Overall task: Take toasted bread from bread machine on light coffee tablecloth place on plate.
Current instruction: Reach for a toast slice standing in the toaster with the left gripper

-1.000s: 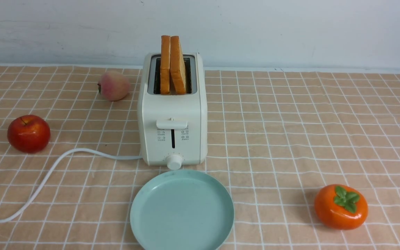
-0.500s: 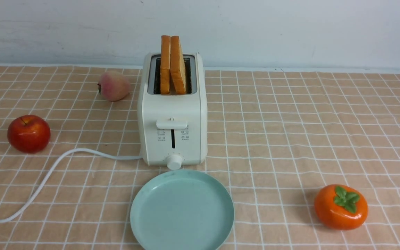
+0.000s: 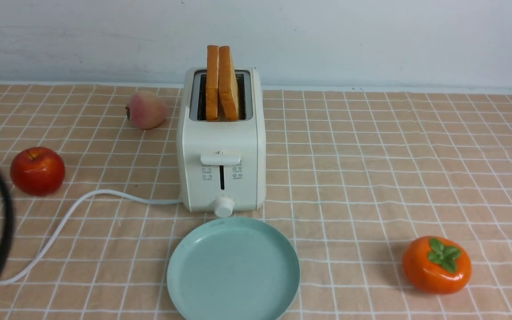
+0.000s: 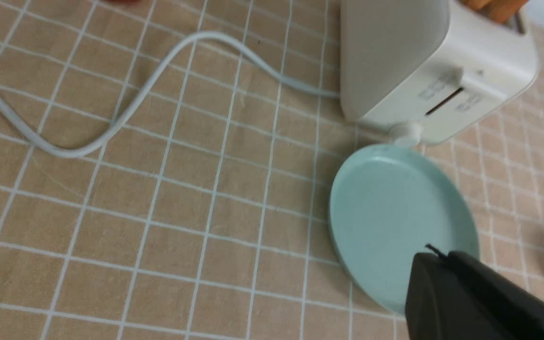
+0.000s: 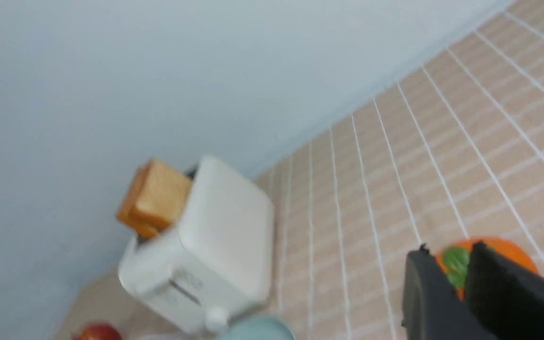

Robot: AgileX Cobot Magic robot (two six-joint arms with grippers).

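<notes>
**Task item.** The toasted bread [image 3: 221, 82], two slices, stands on edge in the slots of the bread machine [image 3: 220, 142], with the upper parts clear above its top. The slices lean together and touch near their upper edges. The plate [image 3: 234, 271] lies bare just in front of the bread machine on the light coffee tablecloth [image 3: 371, 169].

**Pincers.** The left gripper [image 4: 435, 257] is fully closed on nothing, to the left of and in front of the bread machine. The right gripper [image 5: 468, 252] holds nothing. Its jaws look nearly together, but blur prevents a firm reading.

**Handling, assessed.** The toast is probably light, dry and rigid, with a brittle, crumbly crust. Recommended hold is across the faces on the exposed upper part, with moderate pressure. The touching tops leave little room for a finger between the slices.
</notes>
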